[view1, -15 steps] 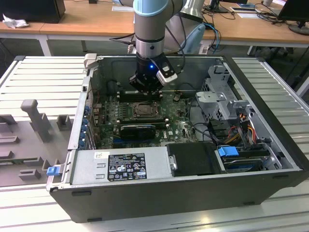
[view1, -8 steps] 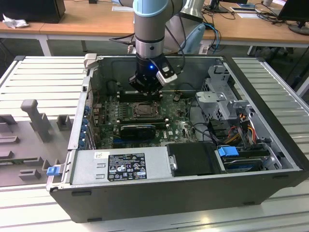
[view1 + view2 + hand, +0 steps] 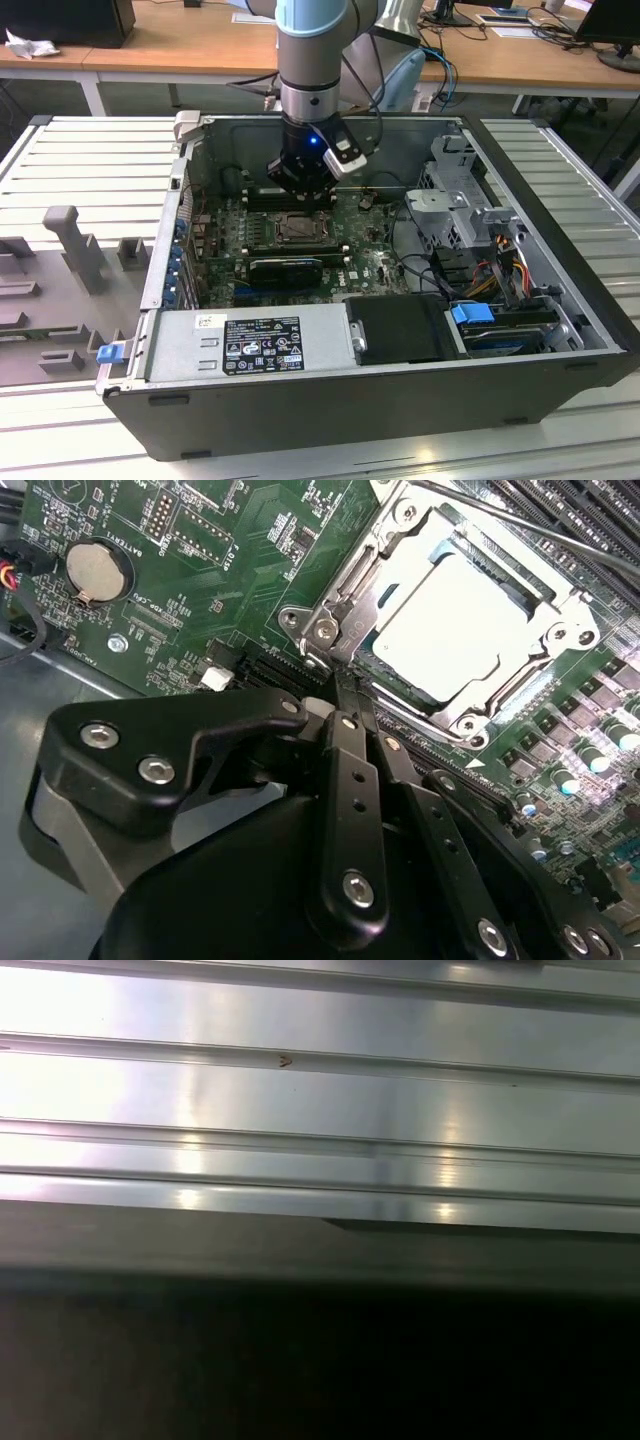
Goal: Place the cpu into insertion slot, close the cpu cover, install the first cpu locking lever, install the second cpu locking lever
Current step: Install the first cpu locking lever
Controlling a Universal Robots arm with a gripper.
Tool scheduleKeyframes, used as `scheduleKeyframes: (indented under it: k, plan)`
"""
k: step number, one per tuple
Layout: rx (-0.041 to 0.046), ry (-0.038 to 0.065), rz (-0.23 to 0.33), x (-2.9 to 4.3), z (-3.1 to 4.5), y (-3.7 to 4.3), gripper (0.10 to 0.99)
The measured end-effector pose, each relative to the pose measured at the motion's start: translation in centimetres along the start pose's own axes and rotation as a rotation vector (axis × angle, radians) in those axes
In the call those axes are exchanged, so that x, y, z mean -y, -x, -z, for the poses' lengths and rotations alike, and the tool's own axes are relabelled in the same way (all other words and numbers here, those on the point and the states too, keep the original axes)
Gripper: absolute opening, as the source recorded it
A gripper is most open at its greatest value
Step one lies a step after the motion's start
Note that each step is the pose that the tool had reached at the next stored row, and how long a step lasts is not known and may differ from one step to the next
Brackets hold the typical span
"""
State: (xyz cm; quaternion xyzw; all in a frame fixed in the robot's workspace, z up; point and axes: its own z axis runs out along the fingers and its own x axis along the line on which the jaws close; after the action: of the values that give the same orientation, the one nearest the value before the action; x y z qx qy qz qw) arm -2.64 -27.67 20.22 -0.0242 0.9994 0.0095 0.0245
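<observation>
Where end effector (image 3: 345,685) closes, cpu (image 3: 455,630) just beyond.

The cpu (image 3: 452,630), a pale silvery square chip, lies flat and seated in the insertion slot (image 3: 330,595) on the green board, with the silvery windowed cpu cover (image 3: 405,542) closed down flat around it, framing its top.

You see white printed component markings on the green circuit board (image 3: 200,570), too small to read, printed labels on the power supply (image 3: 262,345), illegible
</observation>
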Motion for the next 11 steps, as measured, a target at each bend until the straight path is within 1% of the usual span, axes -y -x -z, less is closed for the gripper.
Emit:
scheduleKeyframes:
  k: [3,5,6,8,10,11]
  plan:
    - [-0.0005,0.000,0.002,0.02,-0.18,-0.03,0.106]
    - [0.0000,0.008,0.003,0.02,-0.23,-0.02,0.106]
    - [0.0004,0.015,0.003,0.01,-0.25,-0.02,0.106]
    - [0.0005,0.018,0.004,0.01,-0.26,-0.02,0.106]
    - [0.0016,0.019,0.004,-0.01,-0.10,0.00,0.106]
    - [0.0019,0.020,0.004,-0.05,0.33,0.04,0.106]
